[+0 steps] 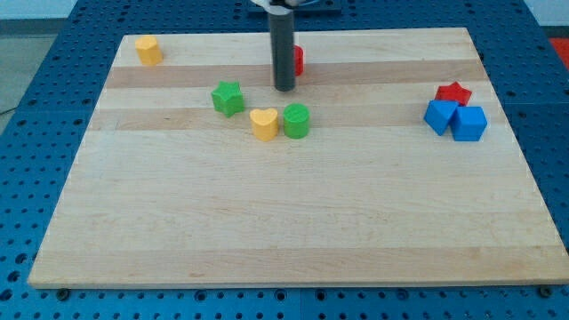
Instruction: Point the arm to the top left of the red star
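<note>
The red star [454, 92] lies at the view's right, touching the tops of two blue blocks [440, 116] [469, 124]. My tip [284, 88] is near the top middle of the board, far to the left of the red star. It stands just in front of a red block [298, 60] that the rod partly hides, and above the green cylinder [297, 121] and the yellow heart [263, 124].
A green star [228, 98] lies left of my tip. A yellow block [148, 50] sits at the board's top left corner. The wooden board [284, 222] rests on a blue pegboard table.
</note>
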